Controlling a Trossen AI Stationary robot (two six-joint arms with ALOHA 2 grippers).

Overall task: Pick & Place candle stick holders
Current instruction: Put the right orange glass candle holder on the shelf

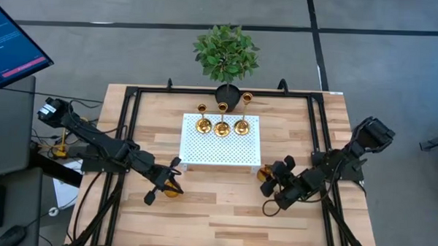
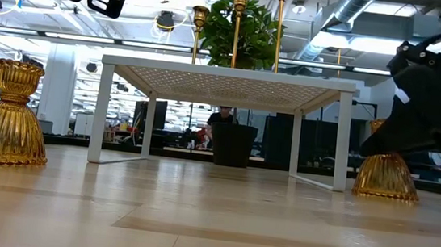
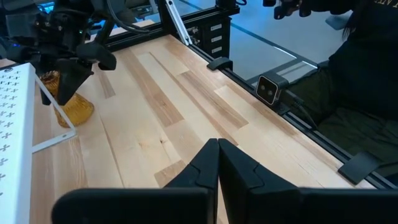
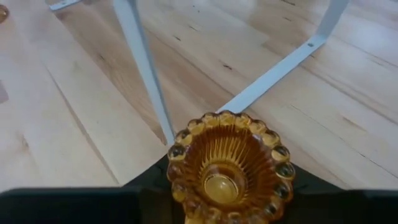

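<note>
The right hand (image 1: 269, 185) is seen low over a short holder (image 4: 229, 165); whether its fingers grip cannot be told; the holder stands upright, cup upward, beside the white tray's (image 1: 222, 149) leg; the left hand (image 1: 160, 185) is closed by the other short holder (image 2: 7, 115), upright on the desk (image 1: 201, 217); three tall holders (image 1: 222, 127) stand vertical on the tray.

From my remote seat I've got a light wooden table (image 1: 223, 211) with a white perforated tray (image 1: 220, 154) standing on thin legs mid-table. Just behind it is a leafy green plant (image 1: 226, 53) in a black pot, plus a monitor (image 1: 10, 46) off the table's left.
</note>
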